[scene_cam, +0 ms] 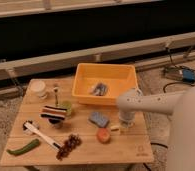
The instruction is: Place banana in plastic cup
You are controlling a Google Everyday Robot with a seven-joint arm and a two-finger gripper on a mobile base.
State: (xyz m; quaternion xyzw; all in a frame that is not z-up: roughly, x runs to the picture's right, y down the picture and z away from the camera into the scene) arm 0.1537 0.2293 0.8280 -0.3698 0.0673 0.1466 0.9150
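The banana [114,128] is a small pale-yellow piece on the wooden table [131,150], just right of the orange fruit [103,135]. My gripper [124,123] points straight down onto it at the end of the white arm [156,104] and is shut on the banana. Only the banana's left end shows beside the fingers. The plastic cup [67,107], translucent yellow-green, stands at mid-left of the table, well to the left of the gripper, partly behind a striped object [53,112].
A big yellow bin [83,85] with small items sits at the back centre. A blue sponge [98,119] lies left of the gripper. A white cup [39,89], a white tool [38,132], dark grapes [67,145] and a green vegetable [23,147] fill the left side.
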